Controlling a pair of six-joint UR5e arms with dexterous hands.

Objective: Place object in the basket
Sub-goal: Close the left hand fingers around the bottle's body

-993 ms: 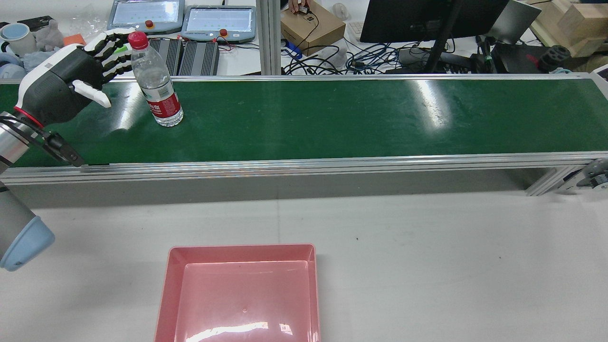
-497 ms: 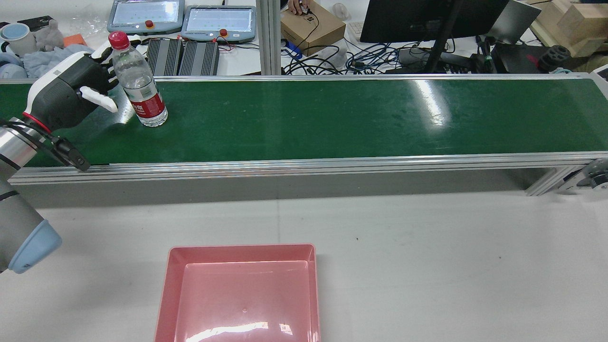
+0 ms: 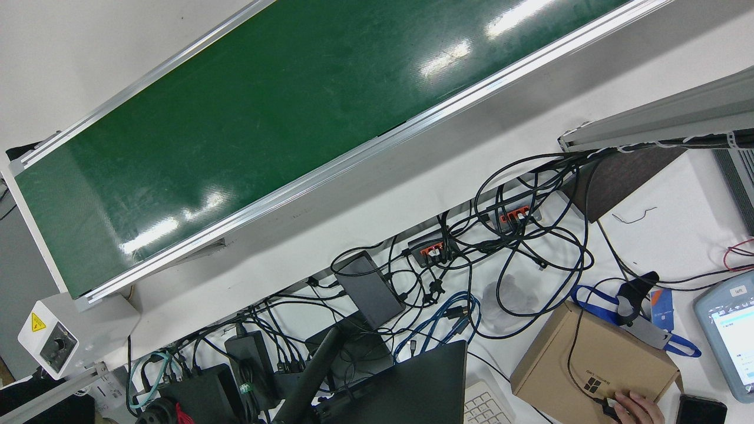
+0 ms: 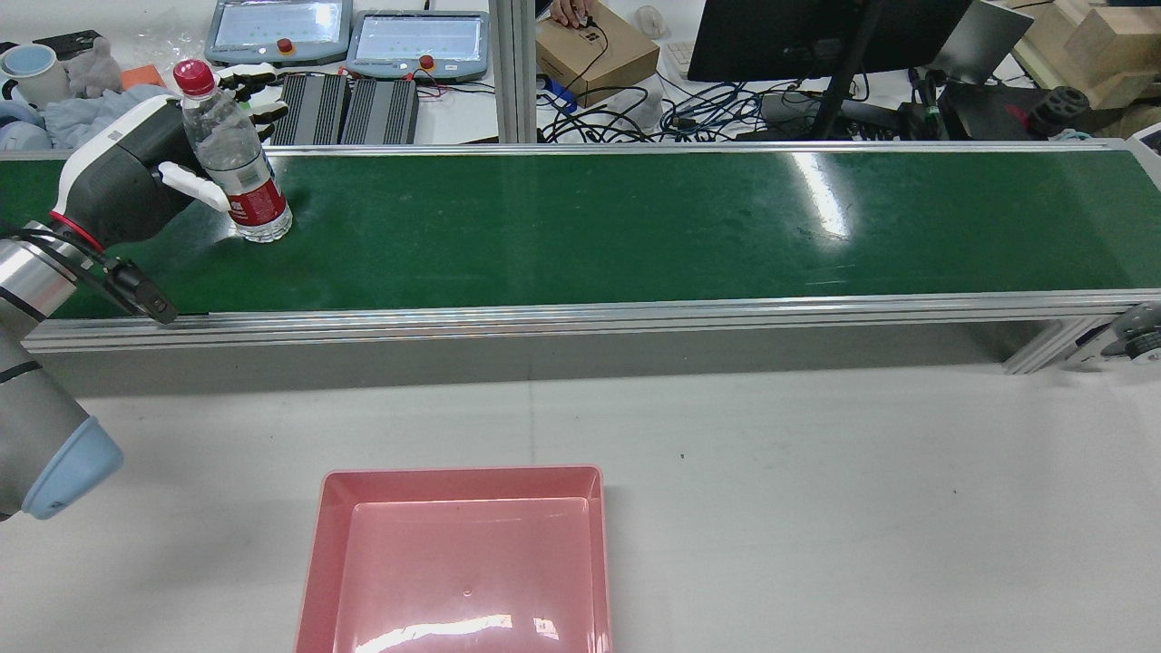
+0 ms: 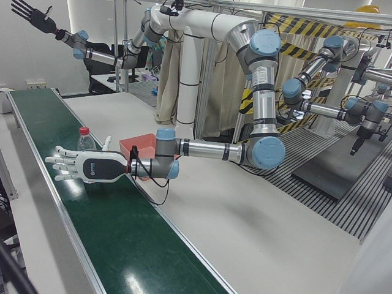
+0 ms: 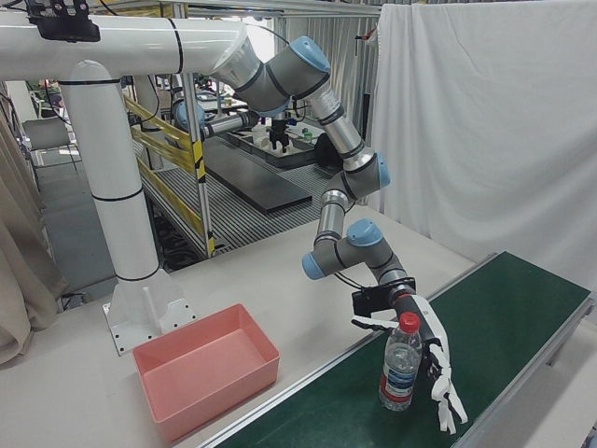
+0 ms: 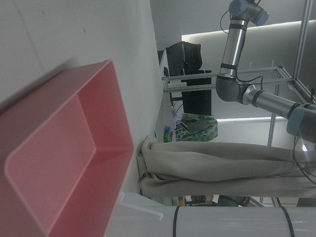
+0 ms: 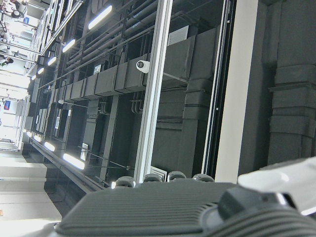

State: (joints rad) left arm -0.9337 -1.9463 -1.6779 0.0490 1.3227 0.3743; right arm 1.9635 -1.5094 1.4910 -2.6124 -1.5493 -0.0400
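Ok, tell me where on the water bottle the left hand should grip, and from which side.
Grip the water bottle around its straight clear body above the red label, coming sideways from the left hand side. It stands upright on the green belt, its cap end is narrower, and the open fingers already flank it.

The green belt is lying bare along nearly its whole length, with only the water bottle standing upright at its left end and the left hand reaching in beside it with fingers spread. The white table between belt and pink basket is offering open room, and the basket itself is sitting empty. The belt's raised aluminium rail is running between the bottle and the basket, and cables are crowding the desk beyond the belt.
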